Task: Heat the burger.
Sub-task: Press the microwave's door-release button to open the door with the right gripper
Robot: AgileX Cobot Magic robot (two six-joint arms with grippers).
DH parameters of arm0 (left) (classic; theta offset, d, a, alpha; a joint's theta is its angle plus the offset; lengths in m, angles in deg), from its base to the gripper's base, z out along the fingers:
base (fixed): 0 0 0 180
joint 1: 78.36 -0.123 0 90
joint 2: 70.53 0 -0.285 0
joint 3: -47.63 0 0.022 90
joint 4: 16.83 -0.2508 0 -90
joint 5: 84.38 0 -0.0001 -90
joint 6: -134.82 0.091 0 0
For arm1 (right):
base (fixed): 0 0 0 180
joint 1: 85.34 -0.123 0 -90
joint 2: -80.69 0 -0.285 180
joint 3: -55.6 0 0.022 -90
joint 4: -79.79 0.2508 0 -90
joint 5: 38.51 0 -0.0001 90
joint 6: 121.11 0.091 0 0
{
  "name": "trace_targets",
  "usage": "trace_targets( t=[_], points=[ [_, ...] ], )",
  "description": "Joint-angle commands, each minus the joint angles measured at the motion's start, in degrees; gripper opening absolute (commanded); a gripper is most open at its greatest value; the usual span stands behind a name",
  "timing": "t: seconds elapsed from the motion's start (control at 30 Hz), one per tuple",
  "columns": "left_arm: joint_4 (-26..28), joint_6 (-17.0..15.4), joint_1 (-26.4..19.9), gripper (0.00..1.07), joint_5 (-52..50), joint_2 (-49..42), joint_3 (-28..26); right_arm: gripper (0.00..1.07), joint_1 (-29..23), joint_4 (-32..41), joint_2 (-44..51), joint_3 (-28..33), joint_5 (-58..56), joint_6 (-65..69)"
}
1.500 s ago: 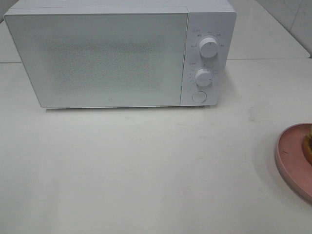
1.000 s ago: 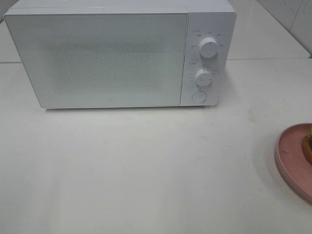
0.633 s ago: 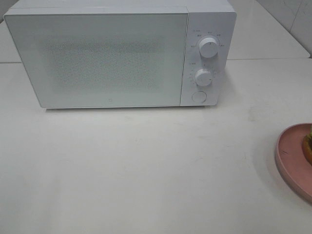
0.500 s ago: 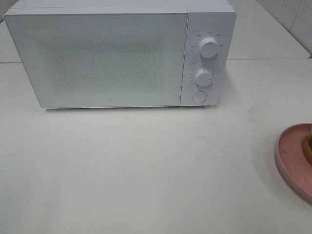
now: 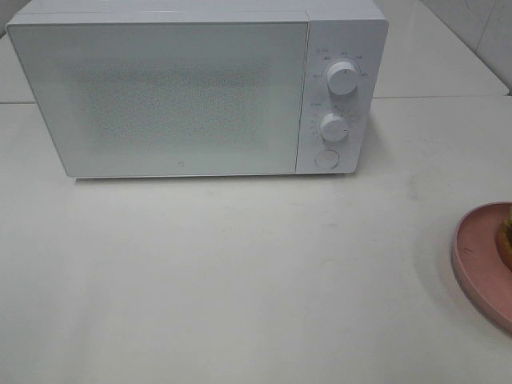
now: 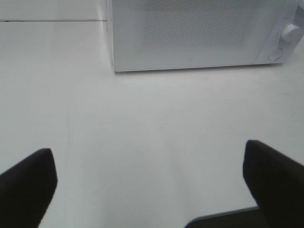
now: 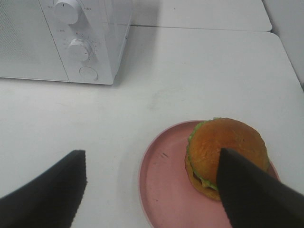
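microwave (image 5: 184, 96): blocks rear | burger (image 7: 223, 135) on pink plate (image 7: 164, 190): right edge | table (image 5: 240, 272) between: open

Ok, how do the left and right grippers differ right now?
The left gripper has only table between its fingers, while the right gripper hangs over the plate with the burger. The left gripper faces the microwave door; the right gripper faces its knobs. Both are open and hold nothing.
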State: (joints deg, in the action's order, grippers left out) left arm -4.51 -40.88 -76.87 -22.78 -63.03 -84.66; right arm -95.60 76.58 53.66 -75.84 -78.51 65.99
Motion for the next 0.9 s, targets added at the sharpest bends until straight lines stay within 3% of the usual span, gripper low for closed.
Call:
trace_targets(
  t=[0.03,0.9],
  points=[
    [0.17,0.17,0.11,1.00,-0.52,-1.26,-0.06,0.74,0.06,-0.29,-1.43,1.09,4.07,0.11],
    [0.17,0.17,0.11,1.00,-0.52,-1.26,-0.06,0.74,0.06,-0.29,-24.12,5.10,37.41,0.11]
  ],
)
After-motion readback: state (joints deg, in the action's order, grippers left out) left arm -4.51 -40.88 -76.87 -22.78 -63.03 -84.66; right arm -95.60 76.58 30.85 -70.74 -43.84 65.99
